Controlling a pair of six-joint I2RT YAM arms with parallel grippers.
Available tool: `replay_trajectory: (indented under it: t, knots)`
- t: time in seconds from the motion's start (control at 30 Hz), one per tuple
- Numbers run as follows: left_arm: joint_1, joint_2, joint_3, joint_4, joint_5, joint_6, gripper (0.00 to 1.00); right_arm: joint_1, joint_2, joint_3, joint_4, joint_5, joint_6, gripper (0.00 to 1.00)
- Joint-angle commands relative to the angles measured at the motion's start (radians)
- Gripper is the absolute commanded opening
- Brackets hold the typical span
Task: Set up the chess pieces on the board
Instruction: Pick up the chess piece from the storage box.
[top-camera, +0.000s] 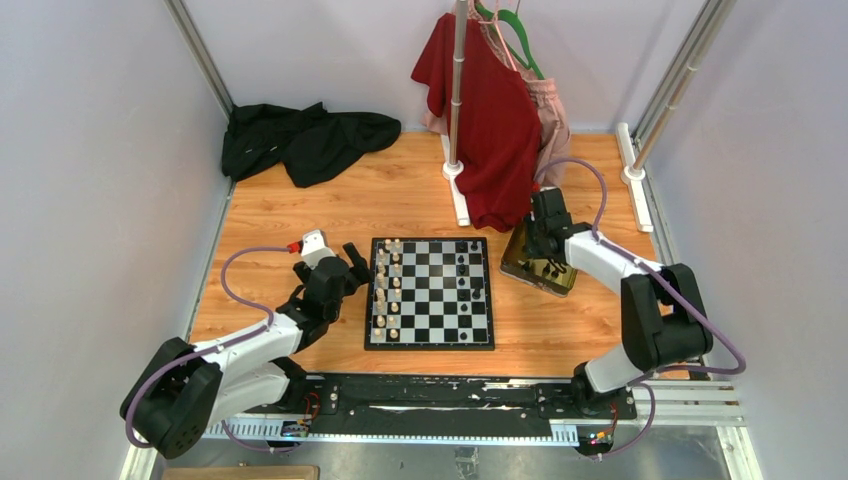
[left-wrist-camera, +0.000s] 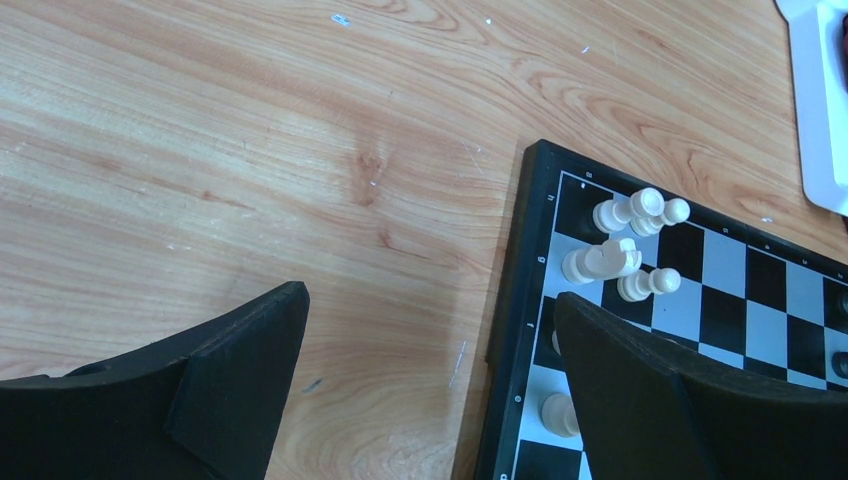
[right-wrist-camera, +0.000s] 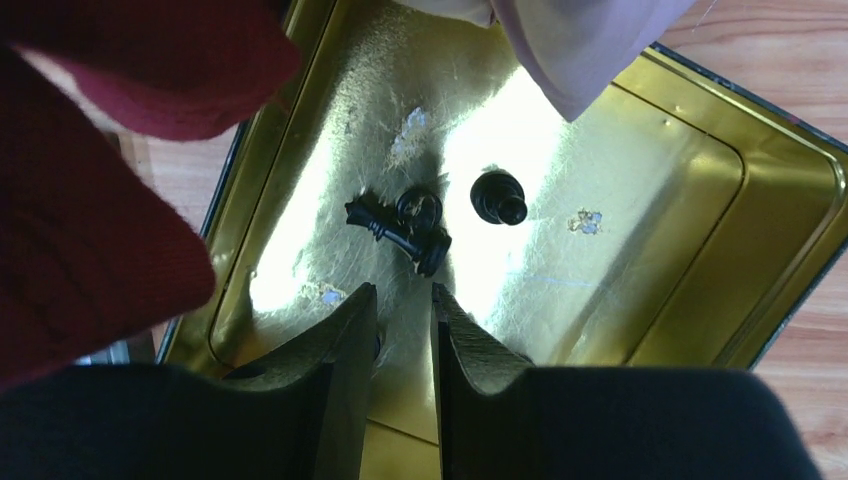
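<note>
Right wrist view: my right hand (right-wrist-camera: 403, 292) hangs over the gold tray (right-wrist-camera: 785, 190), fingers nearly together, and I cannot tell whether they pinch anything. A few black pieces (right-wrist-camera: 400, 232) sit just ahead (one on its side). My left hand (left-wrist-camera: 430, 295) gapes wide, straddling the left border of the board (left-wrist-camera: 512, 300), where white pieces (left-wrist-camera: 632, 240) stand.

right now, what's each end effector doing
left end effector: wide open, empty, beside the board
right end effector: slightly open over the tray, nothing seen held
</note>
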Motion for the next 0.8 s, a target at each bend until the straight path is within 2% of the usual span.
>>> replay_trajectory:
  t: [0.0,0.77]
  knots:
    - [-0.007,0.015,0.007,0.028,-0.017,0.009,1.0,-0.027,0.037,0.048,0.03,-0.014,0.015,0.31]
    - [-0.007,0.097,0.027,0.068,-0.026,0.018,1.0,-0.063,0.149,0.104,0.062,-0.036,0.009,0.28]
